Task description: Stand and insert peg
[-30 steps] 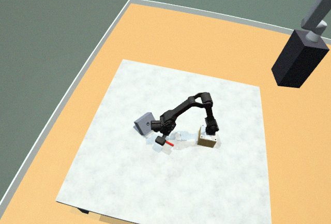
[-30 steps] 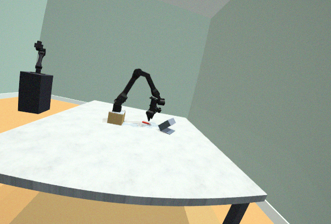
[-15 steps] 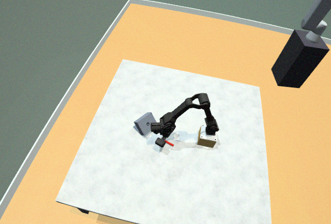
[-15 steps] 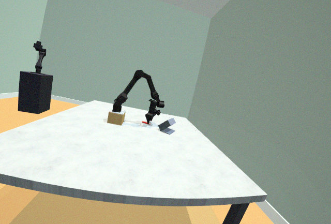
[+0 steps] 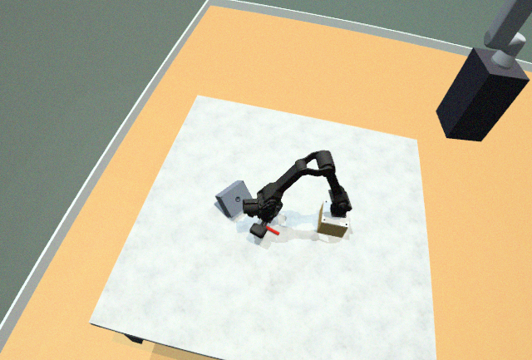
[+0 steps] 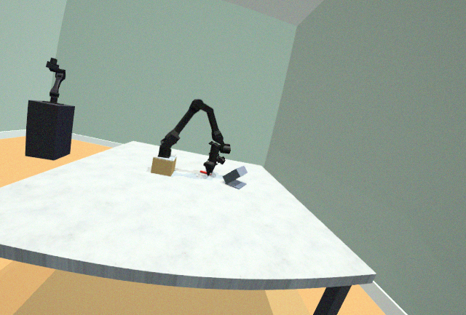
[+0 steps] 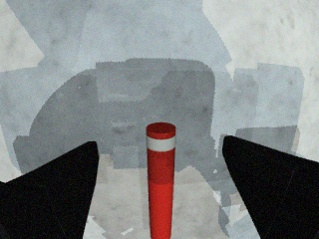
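Note:
A red peg (image 5: 272,229) (image 6: 204,172) (image 7: 160,194) lies flat on the table, its white band near the end that is farther up in the wrist view. My gripper (image 7: 162,147) (image 6: 209,173) is low over the table with its fingers open, one on each side of the banded end. Gaps show between the peg and both fingers. In the top view the gripper hides the banded end. The grey sloped panel (image 5: 232,202) (image 6: 235,174) stands close beside the gripper. Its one hole (image 5: 237,199) shows in the top view. The panel is outside the wrist view.
The arm's base stands on a tan block (image 5: 332,228) (image 6: 163,165) on the pale table (image 5: 258,296) (image 6: 169,228). A dark pedestal (image 5: 480,94) (image 6: 49,129) with another arm stands off the table. The arm's shadows fall around the peg.

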`<move>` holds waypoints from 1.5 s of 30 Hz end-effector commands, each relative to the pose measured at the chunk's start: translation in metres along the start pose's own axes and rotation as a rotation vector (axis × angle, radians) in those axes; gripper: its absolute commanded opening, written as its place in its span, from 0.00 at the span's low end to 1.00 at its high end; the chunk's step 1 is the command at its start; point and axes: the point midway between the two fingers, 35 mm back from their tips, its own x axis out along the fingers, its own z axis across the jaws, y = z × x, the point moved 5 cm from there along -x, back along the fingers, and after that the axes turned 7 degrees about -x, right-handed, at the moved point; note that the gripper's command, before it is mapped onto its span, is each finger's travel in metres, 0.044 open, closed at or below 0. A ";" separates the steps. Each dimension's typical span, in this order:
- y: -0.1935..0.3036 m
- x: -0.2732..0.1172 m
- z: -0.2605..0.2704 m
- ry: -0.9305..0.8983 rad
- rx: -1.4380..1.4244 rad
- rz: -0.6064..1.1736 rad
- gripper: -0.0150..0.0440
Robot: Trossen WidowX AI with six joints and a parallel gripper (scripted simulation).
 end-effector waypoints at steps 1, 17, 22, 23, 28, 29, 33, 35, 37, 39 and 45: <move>0.000 0.001 0.000 -0.005 -0.001 0.002 0.64; 0.000 0.001 0.000 -0.005 -0.001 0.002 0.42; 0.000 0.001 0.000 -0.005 -0.001 0.002 0.36; 0.000 0.001 0.000 -0.005 -0.001 0.002 0.35; 0.000 0.001 0.000 -0.005 -0.001 0.002 0.34; 0.000 0.000 0.000 -0.004 -0.001 0.000 0.34; 0.003 -0.002 0.000 0.003 0.000 -0.032 0.34; 0.005 -0.003 0.001 0.005 0.000 -0.050 0.34; 0.006 -0.004 0.001 0.008 0.000 -0.067 0.34; 0.008 -0.005 0.001 0.010 0.001 -0.084 0.34; 0.013 -0.008 0.002 0.016 0.001 -0.135 0.34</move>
